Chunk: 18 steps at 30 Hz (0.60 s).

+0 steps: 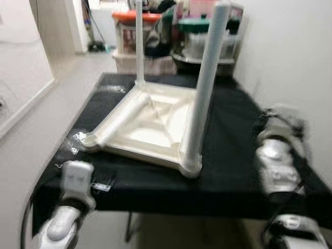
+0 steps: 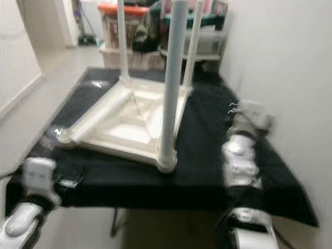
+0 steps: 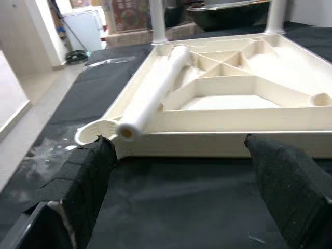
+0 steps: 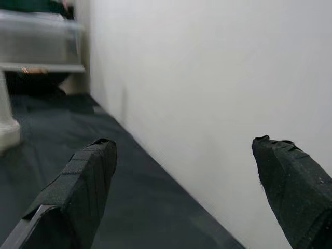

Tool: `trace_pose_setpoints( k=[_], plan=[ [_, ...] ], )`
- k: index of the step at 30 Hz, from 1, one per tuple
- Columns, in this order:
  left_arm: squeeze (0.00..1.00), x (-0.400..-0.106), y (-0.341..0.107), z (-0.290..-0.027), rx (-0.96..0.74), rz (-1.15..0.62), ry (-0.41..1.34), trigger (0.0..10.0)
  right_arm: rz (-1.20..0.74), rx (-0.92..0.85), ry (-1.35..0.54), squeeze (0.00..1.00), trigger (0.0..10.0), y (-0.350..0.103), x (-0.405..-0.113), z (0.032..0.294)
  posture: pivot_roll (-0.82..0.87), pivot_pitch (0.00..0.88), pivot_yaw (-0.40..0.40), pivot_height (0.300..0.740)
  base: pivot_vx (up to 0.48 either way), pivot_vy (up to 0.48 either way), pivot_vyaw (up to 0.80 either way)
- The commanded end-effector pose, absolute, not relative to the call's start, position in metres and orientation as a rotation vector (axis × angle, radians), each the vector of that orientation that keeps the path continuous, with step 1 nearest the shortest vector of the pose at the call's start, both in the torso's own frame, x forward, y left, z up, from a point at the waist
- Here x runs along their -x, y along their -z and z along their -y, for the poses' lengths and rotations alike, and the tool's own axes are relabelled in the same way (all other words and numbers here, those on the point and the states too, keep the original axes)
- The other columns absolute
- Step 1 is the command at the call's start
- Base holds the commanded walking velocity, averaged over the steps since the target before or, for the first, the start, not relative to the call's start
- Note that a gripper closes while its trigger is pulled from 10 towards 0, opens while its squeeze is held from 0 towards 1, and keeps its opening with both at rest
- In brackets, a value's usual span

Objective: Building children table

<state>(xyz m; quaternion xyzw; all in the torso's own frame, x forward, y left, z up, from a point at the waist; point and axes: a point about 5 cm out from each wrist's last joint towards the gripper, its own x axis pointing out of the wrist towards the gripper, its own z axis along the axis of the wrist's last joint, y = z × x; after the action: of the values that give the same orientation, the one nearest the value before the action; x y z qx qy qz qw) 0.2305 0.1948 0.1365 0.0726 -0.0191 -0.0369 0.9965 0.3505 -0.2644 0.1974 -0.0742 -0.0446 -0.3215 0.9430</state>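
Upside-down cream tabletop (image 1: 150, 124) lying flat on black-covered work table (image 1: 228, 155), ribbed underside up. Three white legs standing in corner sockets: near-right leg (image 1: 205, 88), far-left leg (image 1: 139, 44), third far-right leg (image 2: 193, 44). Fourth leg, loose (image 3: 155, 91), lying tilted along tabletop's left rim, near end just above empty near-left socket (image 3: 93, 132).

Left gripper (image 3: 179, 155) low at table's near-left edge, facing tabletop's near rim; loose leg's end and empty socket just ahead of its left-hand finger, not touching. Fingers (image 3: 91, 181) spread wide, nothing between, bare black cloth below.

Right gripper (image 4: 181, 155) over table's right side, well apart from tabletop, pointing along white wall (image 4: 207, 78). Fingers (image 4: 78, 192) wide apart too, gripping nothing; base of one upright leg at far side of that wrist view.

Head views blurred. Black cloth bare in front of and right of tabletop; wall close along right edge. Storage bins w/ orange and green lids (image 1: 136, 16) behind far edge. Pale floor (image 1: 46, 98) open to left.
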Motion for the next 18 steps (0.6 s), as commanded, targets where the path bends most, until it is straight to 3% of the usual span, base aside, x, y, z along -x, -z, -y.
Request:
trace_pose_setpoints(
  k=[1,5,11,15,18],
  plan=[
    [0.00,-0.230,-0.135,-0.200,-0.163,0.022,0.056,10.0,0.094,0.130,0.646,0.00,10.0,-0.197,-0.353,0.262,0.05,0.000,-0.084,0.740,0.000,0.000,0.00],
    [0.00,-0.229,-0.134,-0.199,-0.160,0.020,0.069,10.0,0.119,0.117,0.588,0.00,10.0,-0.207,-0.360,0.269,0.05,0.000,-0.084,0.740,0.000,0.000,0.00],
    [0.00,-0.229,-0.135,-0.196,-0.150,0.036,0.093,10.0,0.167,0.094,0.317,0.00,10.0,-0.234,-0.376,0.278,0.05,0.000,-0.085,0.740,0.000,0.000,0.00],
    [0.00,-0.228,-0.135,-0.195,-0.148,0.039,0.096,10.0,0.166,0.154,0.309,0.00,10.0,-0.245,-0.377,0.293,0.05,0.000,-0.087,0.740,0.000,0.000,0.00],
    [0.00,-0.227,-0.135,-0.195,-0.145,0.042,0.100,10.0,0.136,0.161,0.140,0.00,10.0,-0.252,-0.380,0.297,0.05,0.000,-0.086,0.740,0.000,0.000,0.00]
  ],
)
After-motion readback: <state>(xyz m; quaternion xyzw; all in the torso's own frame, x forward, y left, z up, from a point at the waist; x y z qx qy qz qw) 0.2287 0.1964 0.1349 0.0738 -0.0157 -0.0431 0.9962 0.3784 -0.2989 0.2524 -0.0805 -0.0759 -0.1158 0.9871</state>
